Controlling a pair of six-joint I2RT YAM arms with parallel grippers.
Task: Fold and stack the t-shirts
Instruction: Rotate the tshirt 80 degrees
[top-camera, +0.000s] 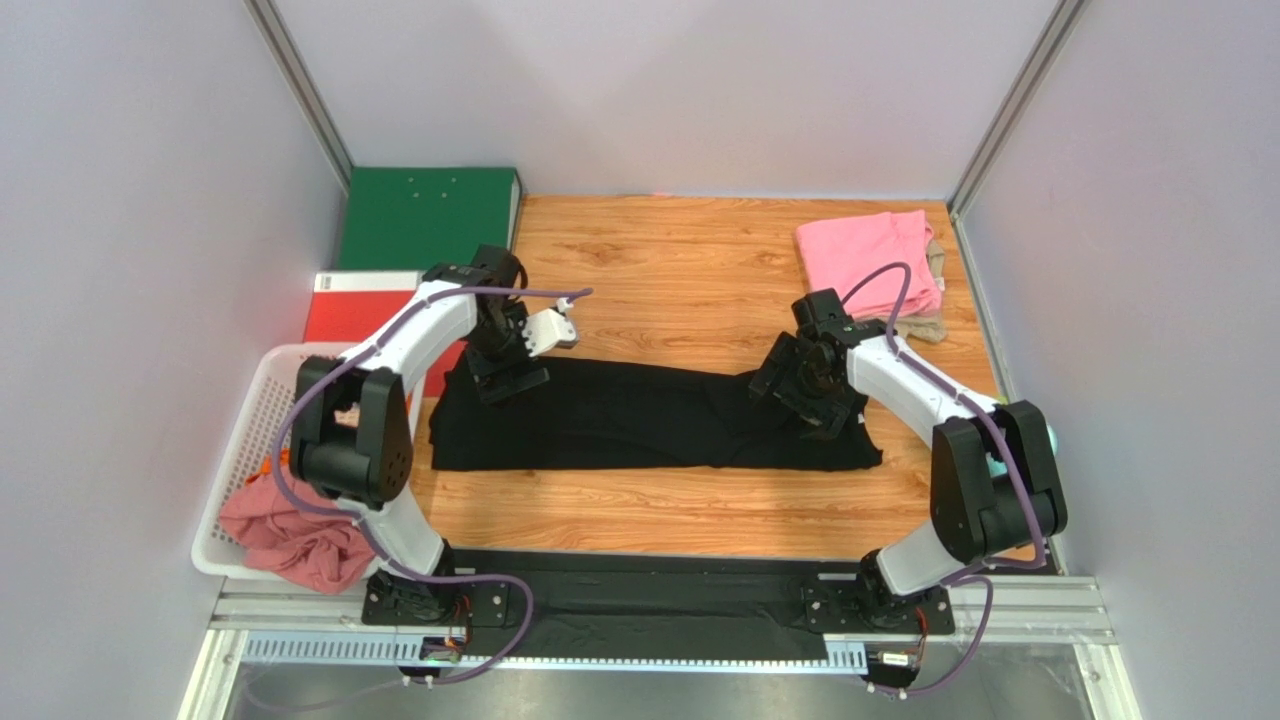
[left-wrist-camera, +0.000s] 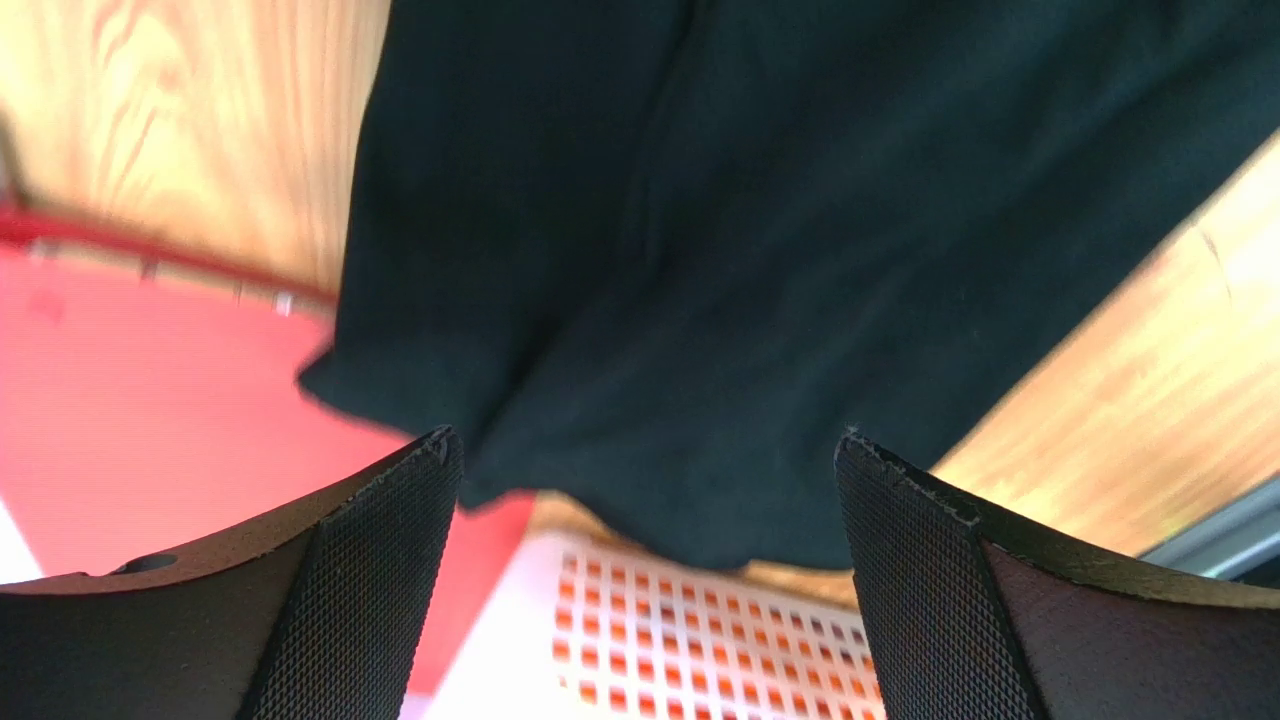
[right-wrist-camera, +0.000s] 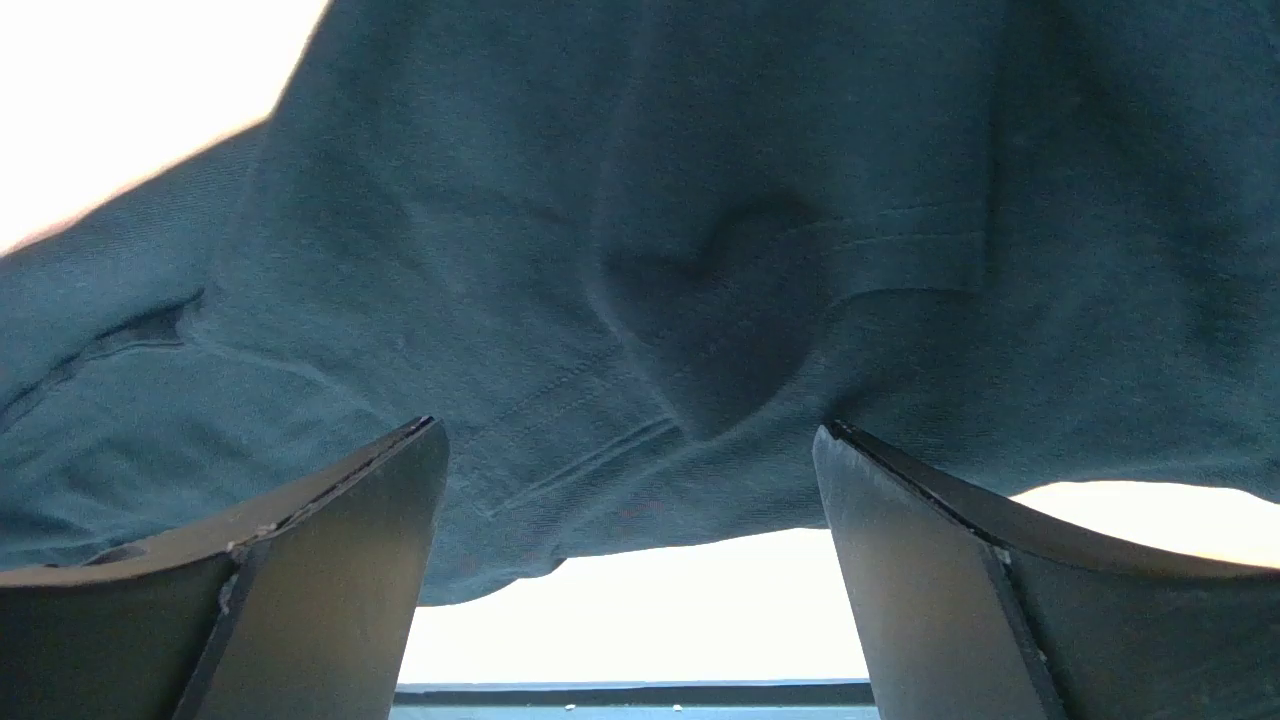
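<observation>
A large black t-shirt (top-camera: 646, 420) lies folded into a long band across the middle of the wooden table. My left gripper (top-camera: 504, 368) hovers over its left end, jaws wide open with nothing between them; the left wrist view shows the black cloth (left-wrist-camera: 721, 225) below the gripper (left-wrist-camera: 646, 450). My right gripper (top-camera: 796, 393) is over the shirt's right end, also open and empty, with the hem and seams of the shirt (right-wrist-camera: 676, 225) under the gripper (right-wrist-camera: 624, 435). A folded pink t-shirt (top-camera: 867, 255) lies at the back right on a beige one (top-camera: 935, 285). A dusty-rose t-shirt (top-camera: 293, 533) sits crumpled in the basket.
A white perforated basket (top-camera: 263, 435) stands at the left edge, also seen under my left gripper (left-wrist-camera: 691, 630). A green binder (top-camera: 428, 218) and a red binder (top-camera: 358, 308) lie at the back left. Walls close in three sides.
</observation>
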